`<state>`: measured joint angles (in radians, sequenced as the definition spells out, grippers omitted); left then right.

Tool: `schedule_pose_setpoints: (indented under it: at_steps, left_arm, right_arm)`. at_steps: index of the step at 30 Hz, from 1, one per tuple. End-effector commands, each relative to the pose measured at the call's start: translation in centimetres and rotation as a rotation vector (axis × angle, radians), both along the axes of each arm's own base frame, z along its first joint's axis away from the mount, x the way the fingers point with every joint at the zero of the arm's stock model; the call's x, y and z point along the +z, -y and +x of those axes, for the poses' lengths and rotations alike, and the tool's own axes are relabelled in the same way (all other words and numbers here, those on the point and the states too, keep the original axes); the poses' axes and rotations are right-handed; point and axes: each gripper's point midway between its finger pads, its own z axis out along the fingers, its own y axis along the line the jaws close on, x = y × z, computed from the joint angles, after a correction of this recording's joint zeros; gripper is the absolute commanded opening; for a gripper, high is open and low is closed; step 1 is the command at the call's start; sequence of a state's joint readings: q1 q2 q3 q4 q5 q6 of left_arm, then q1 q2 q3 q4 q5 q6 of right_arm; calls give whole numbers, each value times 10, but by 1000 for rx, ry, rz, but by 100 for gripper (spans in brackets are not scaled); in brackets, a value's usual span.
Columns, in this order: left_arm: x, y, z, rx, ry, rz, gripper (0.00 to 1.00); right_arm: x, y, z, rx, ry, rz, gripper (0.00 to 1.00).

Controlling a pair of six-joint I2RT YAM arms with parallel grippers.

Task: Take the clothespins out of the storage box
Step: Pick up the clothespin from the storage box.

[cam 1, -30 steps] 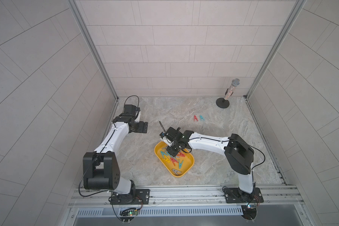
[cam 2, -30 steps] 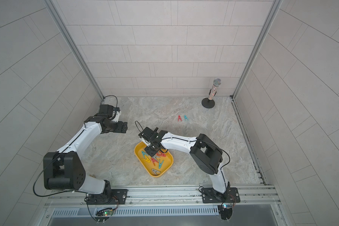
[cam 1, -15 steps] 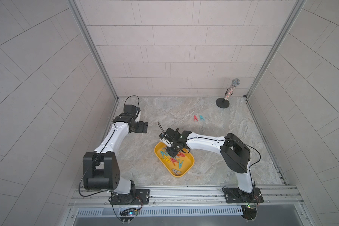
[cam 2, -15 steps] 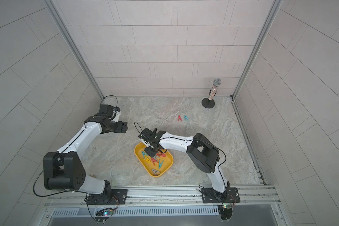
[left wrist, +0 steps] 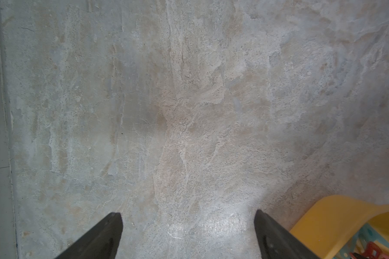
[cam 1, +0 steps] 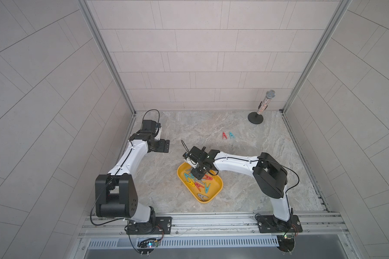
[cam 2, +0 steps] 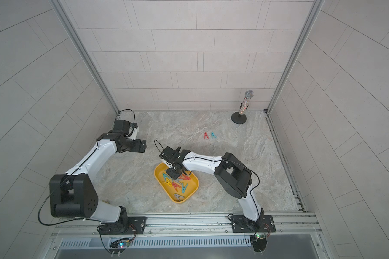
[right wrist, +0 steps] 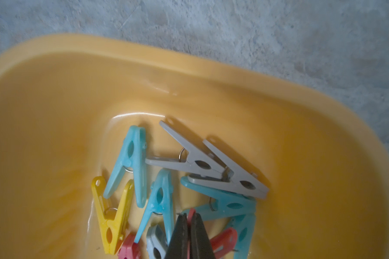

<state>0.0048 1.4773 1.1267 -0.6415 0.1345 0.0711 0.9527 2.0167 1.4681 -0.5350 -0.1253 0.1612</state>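
The yellow storage box [cam 1: 218, 186] [cam 2: 195, 186] lies on the stone floor and holds several clothespins in teal [right wrist: 131, 161], grey [right wrist: 190, 158], yellow [right wrist: 110, 215] and red. My right gripper [right wrist: 189, 216] reaches down into the box's far end [cam 1: 199, 176]. It is shut on a red clothespin [right wrist: 191, 212], and only a thin red edge shows between the jaws. My left gripper [left wrist: 187, 214] hovers open and empty over bare floor to the left of the box [cam 1: 164, 145]. A corner of the box [left wrist: 337, 215] shows beside it.
A red clothespin [cam 1: 224, 135] and a teal clothespin [cam 1: 231, 135] lie side by side on the floor behind and to the right of the box. A glittery microphone on a round black stand [cam 1: 262, 107] stands in the back right corner. Tiled walls enclose the floor.
My right gripper has closed its jaws onto the red clothespin inside the box and shifted slightly left. The left arm has not moved.
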Motion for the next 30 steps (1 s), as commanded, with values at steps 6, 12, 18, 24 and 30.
schedule_pose_setpoints:
  at_steps: [6, 12, 18, 24, 30]
  left_arm:
    - [-1, -3, -7, 0, -11, 6, 100]
    - [0, -2, -7, -1, -9, 6, 100]
    - [0, -3, -7, 0, -8, 5, 100]
    - [0, -2, -7, -2, -9, 3, 100]
    - [-2, -2, -7, -2, -13, 4, 100]
  right_arm:
    - [35, 3, 0, -24, 36, 56, 0]
    - [62, 2, -3, -45, 42, 124, 0]
    - [90, 8, 3, -119, 51, 175, 0]
    - [106, 37, 26, -304, -6, 202, 0]
    - [109, 75, 48, -444, -36, 225, 0]
